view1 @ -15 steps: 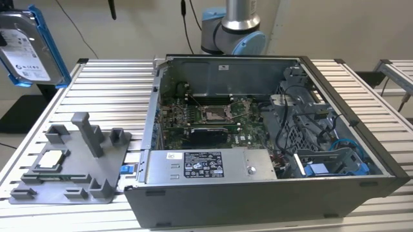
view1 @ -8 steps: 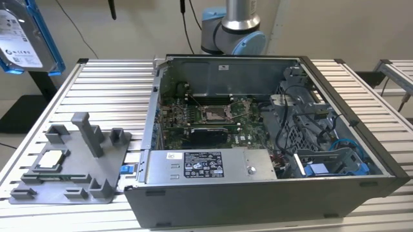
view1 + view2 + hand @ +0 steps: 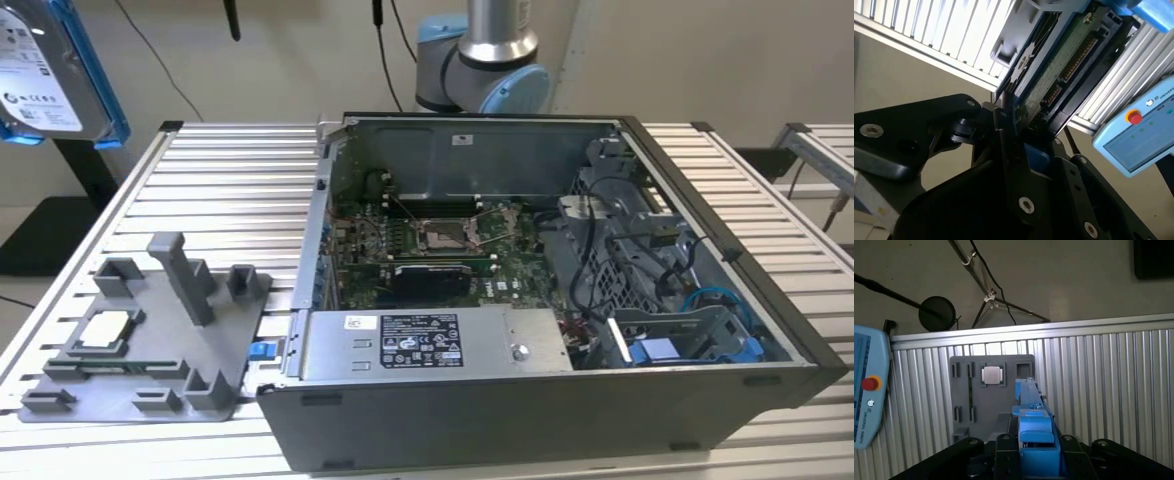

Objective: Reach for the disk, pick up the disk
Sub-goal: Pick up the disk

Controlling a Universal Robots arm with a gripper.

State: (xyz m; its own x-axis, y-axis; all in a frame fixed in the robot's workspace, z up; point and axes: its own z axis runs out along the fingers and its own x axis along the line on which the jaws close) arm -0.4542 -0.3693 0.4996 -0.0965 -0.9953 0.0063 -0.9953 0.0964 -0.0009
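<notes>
**Disk clamped, held clear of the table**

Gripper pinched tight on the disk, blue rail showing, raised off the surface. Underneath, a grey tray carrying a square chip, on a slatted metal table. Past the table edge, bare floor and a round stand base.

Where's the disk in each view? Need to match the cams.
Exterior view: the disk at the exterior view's upper left, raised clear of the slatted table.
Second wrist view: disk's circuit-board side, table behind.
First wrist view: disk edge-on, before the grey fixture.
Shared landmark: the slatted table.
</notes>
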